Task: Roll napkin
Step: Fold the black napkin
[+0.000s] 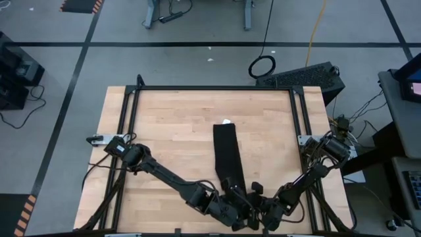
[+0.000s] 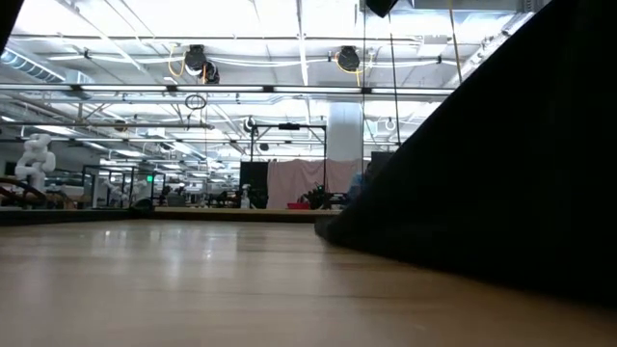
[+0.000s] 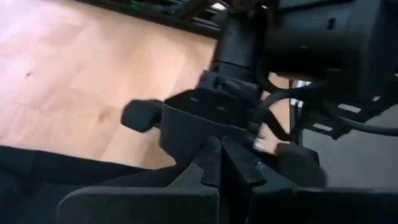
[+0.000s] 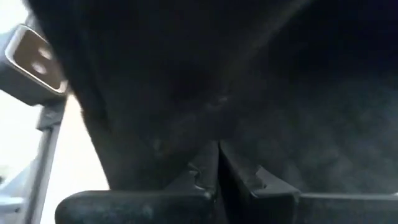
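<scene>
In the high view the wooden tabletop (image 1: pixel 177 131) fills the middle of the frame, boxed by a black metal frame (image 1: pixel 214 88) along its upper edge and both sides. The napkin (image 1: pixel 228 155), folded into a long narrow black strip, lies a little right of centre, running from mid-table down toward the bottom edge; a small white tag (image 1: pixel 225 122) shows at its upper end. To the left of the strip there is a wide stretch of bare wood, and a narrower bare band to its right, up to the frame rail.

Both arms crowd the lower centre of the frame. The left gripper (image 1: pixel 238 197) and the right gripper (image 1: pixel 255 194) sit just beside each other at the strip's lower end, near the table's bottom edge. In each wrist view the arm's own fingers (image 3: pixel 217 162) are pressed together with no gap; the right pair (image 4: pixel 217 165) is likewise closed, with black cloth filling the view right ahead. Whether either pair pinches the cloth cannot be told. The left wrist view shows the other arm's dark body (image 3: pixel 311 43) looming very close, so there is little room between the two.

In the low view a dark mass (image 2: pixel 501 164) blocks the right half.

Off the table, at upper right in the high view, lie a coiled black cable (image 1: pixel 262 66) and a dark box (image 1: pixel 306 76) on the floor
</scene>
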Controlling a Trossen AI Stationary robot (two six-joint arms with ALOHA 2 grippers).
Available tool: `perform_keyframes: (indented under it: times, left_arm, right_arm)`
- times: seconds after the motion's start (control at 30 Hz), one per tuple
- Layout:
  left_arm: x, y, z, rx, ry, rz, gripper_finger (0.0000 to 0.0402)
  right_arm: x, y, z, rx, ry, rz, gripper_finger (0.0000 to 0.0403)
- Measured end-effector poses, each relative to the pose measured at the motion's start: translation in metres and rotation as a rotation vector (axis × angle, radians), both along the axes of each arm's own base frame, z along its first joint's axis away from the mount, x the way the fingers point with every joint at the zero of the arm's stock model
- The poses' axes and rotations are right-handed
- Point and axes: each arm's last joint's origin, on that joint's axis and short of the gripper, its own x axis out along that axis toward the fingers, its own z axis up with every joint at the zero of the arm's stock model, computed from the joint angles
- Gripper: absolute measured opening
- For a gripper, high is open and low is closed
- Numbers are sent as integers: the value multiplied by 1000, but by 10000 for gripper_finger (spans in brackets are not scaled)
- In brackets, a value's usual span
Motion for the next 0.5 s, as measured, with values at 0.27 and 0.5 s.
perform_keyframes:
  times: [0.27, 0.5]
  left_arm:
    - [-4, -8, 1, -27, -7, -16, 4]
    - [-6, -13, 1, -29, -8, -27, 4]
  right_arm:
    - [-15, 4, 12, 4, 28, 17, 4]
    - [-42, 19, 32, 80, -22, 18, 4]
